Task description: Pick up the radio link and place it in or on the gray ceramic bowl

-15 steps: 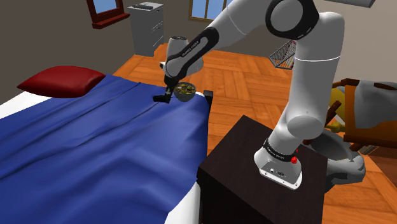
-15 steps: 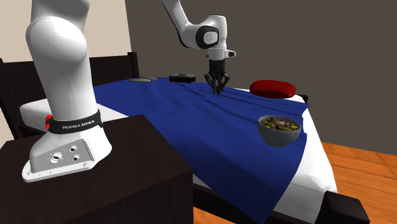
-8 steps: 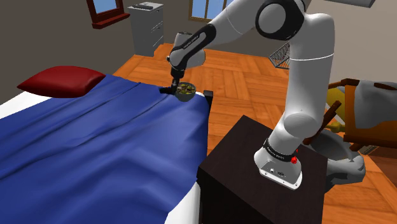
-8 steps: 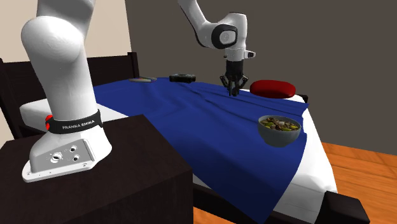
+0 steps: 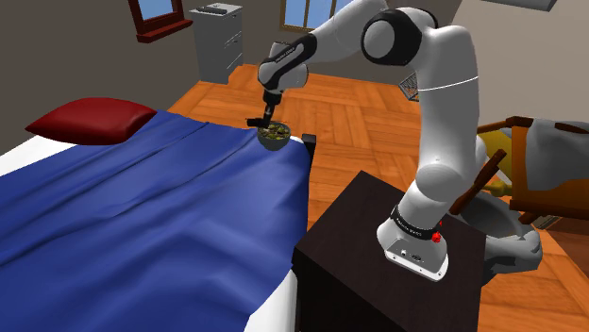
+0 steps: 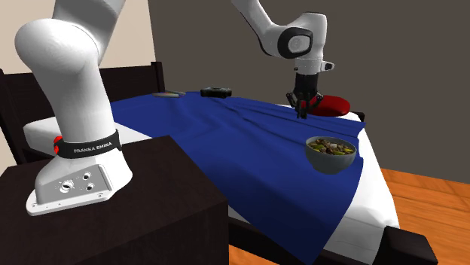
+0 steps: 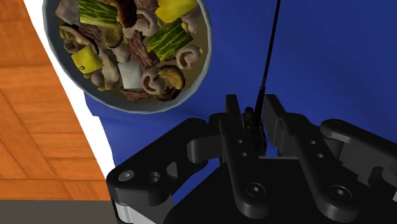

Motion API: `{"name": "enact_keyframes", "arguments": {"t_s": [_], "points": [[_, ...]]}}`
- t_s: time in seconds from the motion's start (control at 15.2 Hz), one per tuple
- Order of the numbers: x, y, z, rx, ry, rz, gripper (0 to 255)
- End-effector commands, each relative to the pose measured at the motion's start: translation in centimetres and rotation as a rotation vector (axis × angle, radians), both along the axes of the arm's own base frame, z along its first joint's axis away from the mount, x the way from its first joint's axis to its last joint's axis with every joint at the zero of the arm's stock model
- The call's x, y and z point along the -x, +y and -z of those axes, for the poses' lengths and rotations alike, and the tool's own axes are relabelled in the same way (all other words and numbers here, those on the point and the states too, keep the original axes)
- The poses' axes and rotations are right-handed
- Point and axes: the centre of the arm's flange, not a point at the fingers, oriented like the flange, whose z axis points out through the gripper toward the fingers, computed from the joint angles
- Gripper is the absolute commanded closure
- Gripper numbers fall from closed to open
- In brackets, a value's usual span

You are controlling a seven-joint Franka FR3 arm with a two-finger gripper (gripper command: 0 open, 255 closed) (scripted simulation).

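1. The white arm rose from its base on the dark stand (image 5: 373, 259), climbed nearly straight up to a high elbow, then bent over and reached toward the shoulder view's left, across to the far corner of the bed (image 5: 142, 217).
2. The forearm sloped down from that elbow, and the wrist turned the hand to point almost straight down at the blue cover (image 6: 248, 158).
3. The gripper (image 7: 253, 109) hung in the air above the bed, not touching the cover.
4. Its two black fingers were drawn close together and clasped the radio link (image 7: 254, 127) between them, a small black body with a thin black antenna running out past the fingertips.
5. In the shoulder view the gripper (image 5: 257, 122) sat just beside the bowl (image 5: 275, 135), on the side toward that view's left.
6. In the second exterior view the gripper (image 6: 301, 110) hung higher than the bowl (image 6: 330, 154) and farther back, in front of the red pillow (image 6: 325, 104).
7. The wrist view showed the blue cover under the fingers, with the bowl (image 7: 121, 102) off to one side of them — near, but not beneath the radio link.
8. The bowl was pale grey and heaped with food: mushroom slices, green pieces and yellow chunks.
9. It stood upright on the bed's corner, close to the edge of the cover.
10. A flat black object (image 6: 216, 92) lay on the cover well apart from the gripper, toward the second exterior view's left.
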Motion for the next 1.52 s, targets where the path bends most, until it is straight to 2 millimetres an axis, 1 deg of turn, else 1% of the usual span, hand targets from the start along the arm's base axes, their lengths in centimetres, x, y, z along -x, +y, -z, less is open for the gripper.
{"name": "enact_keyframes", "arguments": {"t_s": [0.0,0.46,1.32,1.45], "points": [[-0.9,-2.3,-0.1,0.0,0.001,-0.001,255],[-4.6,-10.7,-0.1,0.0,0.001,-0.001,255],[-4.6,-10.7,6.8,0.0,0.001,-0.001,255],[-4.6,-10.7,6.8,0.0,0.001,-0.001,255]]}}
